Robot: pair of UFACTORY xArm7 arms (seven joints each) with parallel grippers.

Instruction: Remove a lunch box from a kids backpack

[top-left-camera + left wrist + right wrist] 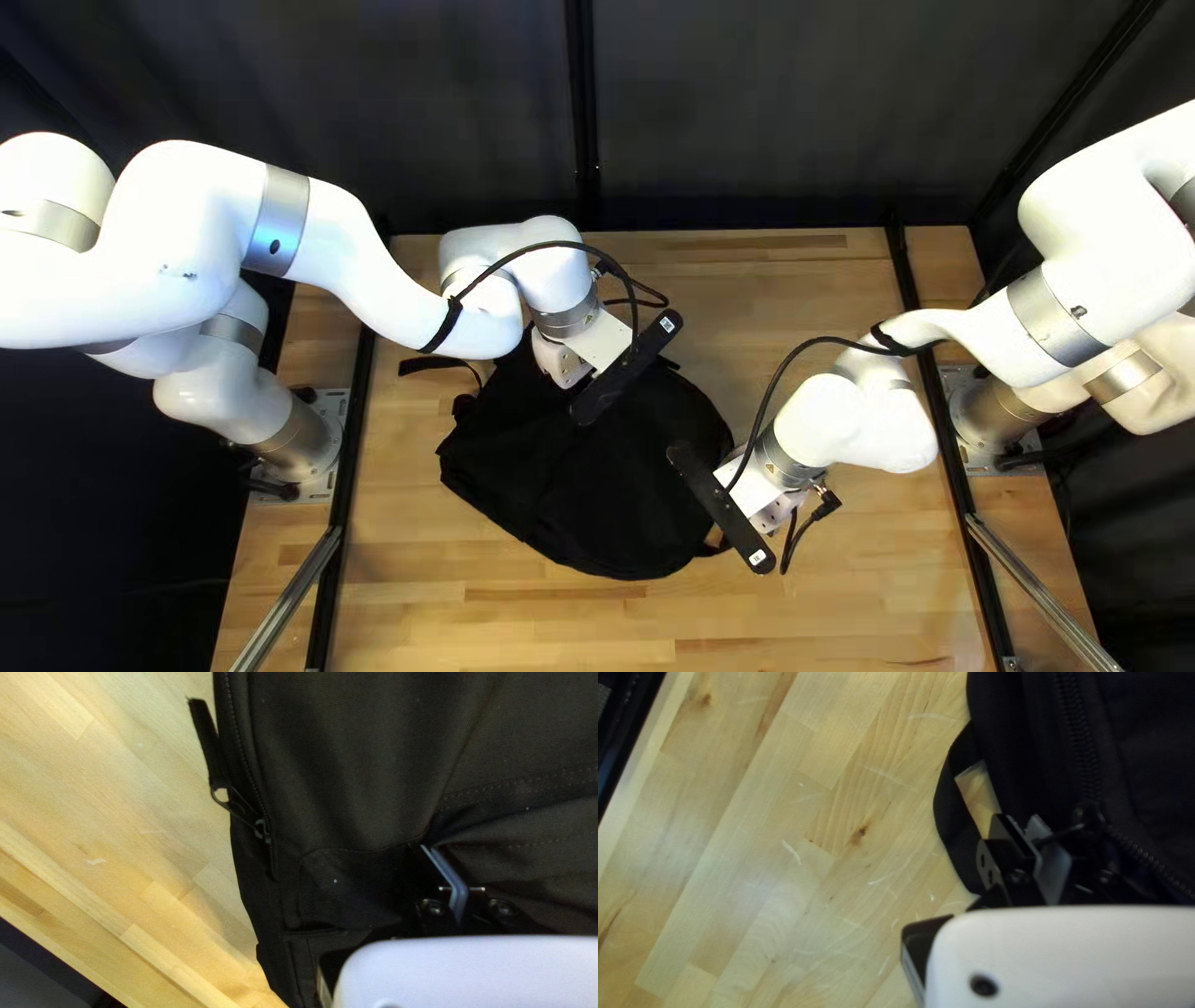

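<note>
One backpack (623,479) slants lengthwise from left gripper (563,361), pinching its cloth (423,830), toward right gripper (774,510), closed on a zipper pull (1061,835).

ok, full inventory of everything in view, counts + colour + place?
Backpack: 1, black, lying on table
Tabbed zipper pull: 1, black, backpack's edge, left wrist view
Zipper pull: 1, black, at right gripper
Strap: 1, black, backpack's left, top left view
Strap loop: 1, black, beside right gripper
Table: 1, pale wood, under backpack
Rails: 2, black, table's sides
Metal bars: 2, silver, near corners
Curtain: dark, behind table
Cables: several, black, on arms
Arms: 2, white/silver, left and right
Grippers: 2, black; left gripper pinching backpack fabric
</note>
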